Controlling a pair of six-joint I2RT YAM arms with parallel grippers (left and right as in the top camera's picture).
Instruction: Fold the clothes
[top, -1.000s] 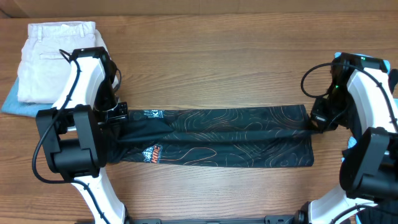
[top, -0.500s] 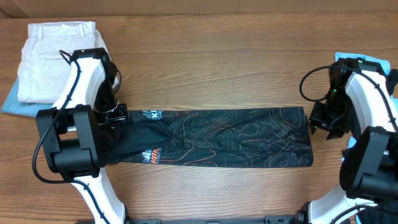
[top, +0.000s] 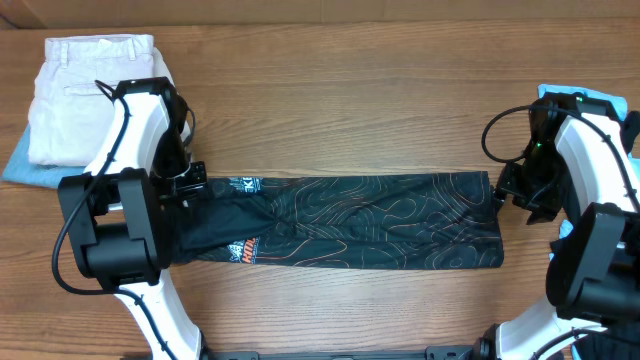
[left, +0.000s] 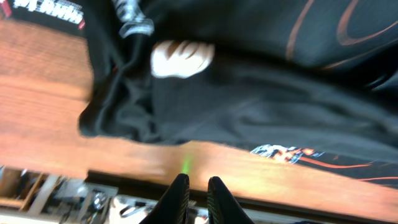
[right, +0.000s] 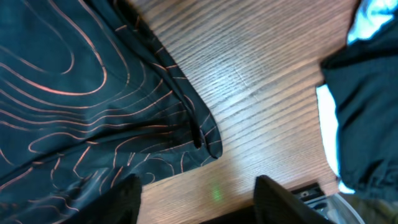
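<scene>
Your right tool (right: 202, 186) has just let go and stands wide, the shirt (top: 370, 220) hem just ahead of it. Your left tool (left: 196, 186) is barely parted and empty. The shirt lies flat on the tabletop (top: 350, 110) between them, so this fold looks set.

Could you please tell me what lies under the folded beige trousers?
A light blue cloth pokes out beneath the folded beige trousers; the rest of it is covered.
</scene>
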